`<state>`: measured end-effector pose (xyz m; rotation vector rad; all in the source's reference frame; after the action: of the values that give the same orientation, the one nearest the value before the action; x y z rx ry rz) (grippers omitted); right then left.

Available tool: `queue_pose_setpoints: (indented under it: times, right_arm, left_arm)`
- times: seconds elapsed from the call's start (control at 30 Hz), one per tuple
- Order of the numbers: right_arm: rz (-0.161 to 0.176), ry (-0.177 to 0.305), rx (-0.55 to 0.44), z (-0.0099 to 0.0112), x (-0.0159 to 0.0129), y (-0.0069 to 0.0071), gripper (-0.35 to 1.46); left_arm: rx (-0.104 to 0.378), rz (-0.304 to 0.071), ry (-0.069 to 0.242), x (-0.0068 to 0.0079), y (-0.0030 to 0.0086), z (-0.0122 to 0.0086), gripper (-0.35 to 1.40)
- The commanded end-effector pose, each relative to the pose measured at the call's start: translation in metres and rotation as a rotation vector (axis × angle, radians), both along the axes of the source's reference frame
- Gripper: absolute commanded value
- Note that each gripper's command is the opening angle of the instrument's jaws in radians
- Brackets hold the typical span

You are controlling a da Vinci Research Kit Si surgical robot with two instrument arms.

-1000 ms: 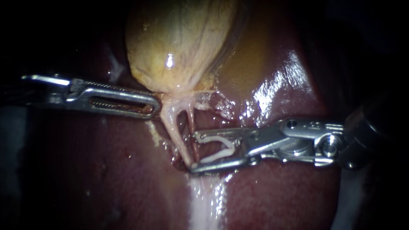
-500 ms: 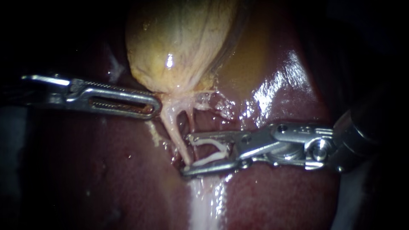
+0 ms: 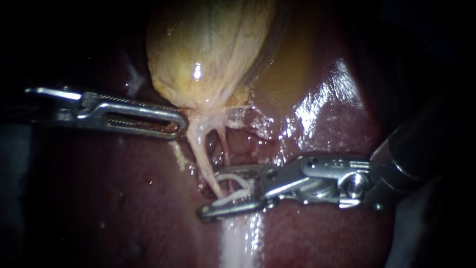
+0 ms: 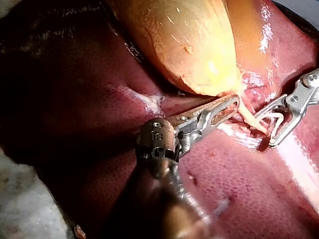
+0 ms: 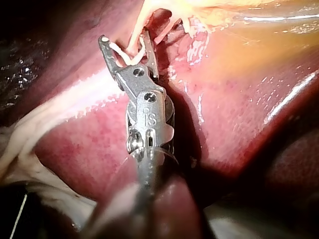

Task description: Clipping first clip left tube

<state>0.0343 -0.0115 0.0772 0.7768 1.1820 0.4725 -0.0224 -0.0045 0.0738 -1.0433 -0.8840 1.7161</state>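
The left tube (image 3: 201, 149) runs from the gallbladder (image 3: 208, 49) neck down across the liver (image 3: 124, 198), its long axis steep and leaning slightly toward the right instrument (image 3: 209, 193). That instrument lies nearly square to the tube. Its end effector stands wide, an open white clip (image 3: 237, 184) seated against both jaws. The tube's lower stretch sits in the clip's mouth, one jaw on either side and both tips just beyond it. The thinner right tube (image 3: 225, 149) looks to pass close by the upper jaw, so closing risks catching it too. The left instrument (image 3: 182, 125) rests farther up, at the gallbladder neck.
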Motion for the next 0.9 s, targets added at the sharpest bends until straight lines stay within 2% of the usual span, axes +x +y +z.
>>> queue_pose_setpoints:
  times: [0.03, 0.2, 0.4, 0.6, 0.7, 0.9]
  right_arm:
    - [-0.003, 0.0, 0.008, 0.0, 0.0, -0.0001, 0.48]
    - [-0.014, 0.032, 0.045, 0.0, 0.0006, -0.0005, 0.48]
    - [-0.029, 0.041, 0.065, -0.0001, 0.0013, -0.0008, 0.48]
    - [-0.049, 0.053, 0.065, 0.0007, 0.0023, -0.0015, 0.46]
    - [-0.071, 0.032, 0.056, 0.001, 0.0027, -0.0018, 0.46]
    - [-0.072, 0.029, 0.054, 0.0009, 0.0032, -0.0018, 0.46]
  left_arm:
    - [0.0, 0.0, 0.0, 0.0, 0.0, 0.0, -0.35]
    - [0.0, 0.0, 0.0, -0.0001, 0.0, 0.0, -0.35]
    - [0.0, 0.0, 0.0, -0.0001, 0.0, 0.0, -0.35]
    - [0.0, -0.001, 0.001, -0.0003, 0.0, 0.0, -0.35]
    - [0.0, -0.001, 0.001, -0.0003, 0.0001, 0.0, -0.35]
    - [0.0, -0.002, 0.001, -0.0004, 0.0001, 0.0, -0.35]
